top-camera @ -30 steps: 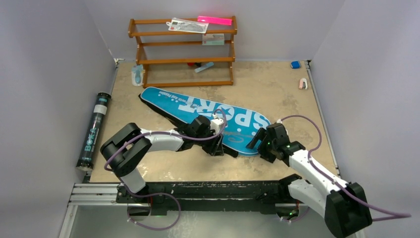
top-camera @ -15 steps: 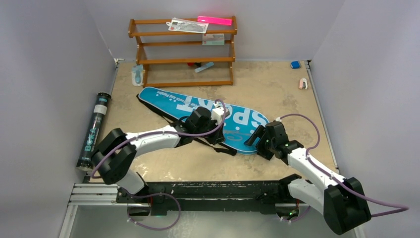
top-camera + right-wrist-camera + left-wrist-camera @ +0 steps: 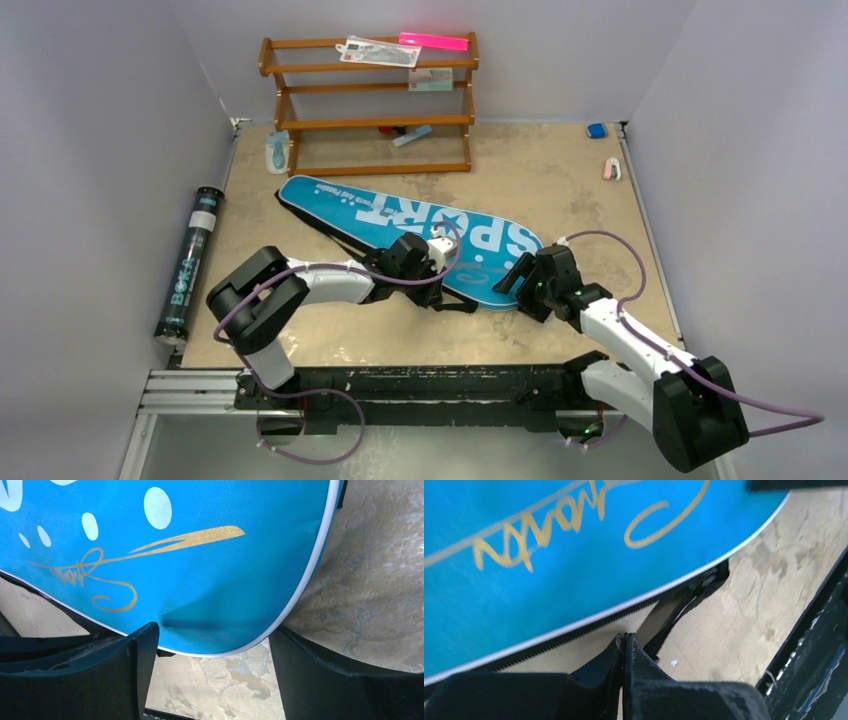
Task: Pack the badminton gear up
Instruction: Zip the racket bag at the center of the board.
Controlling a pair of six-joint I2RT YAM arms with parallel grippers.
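My left claw [image 3: 624, 641] is pinched shut at the near zip edge [image 3: 549, 642] of the bag [image 3: 350, 205], can't tell if it's got the pull. My right claw [image 3: 214, 637] is wide, straddling the rounded end mid-table. I'd pin there and drag slowly along the teeth.

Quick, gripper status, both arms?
Left gripper: shut at the zipper edge of the blue bag; cannot tell whether it pinches anything.
Right gripper: open, straddling the bag's rounded end.
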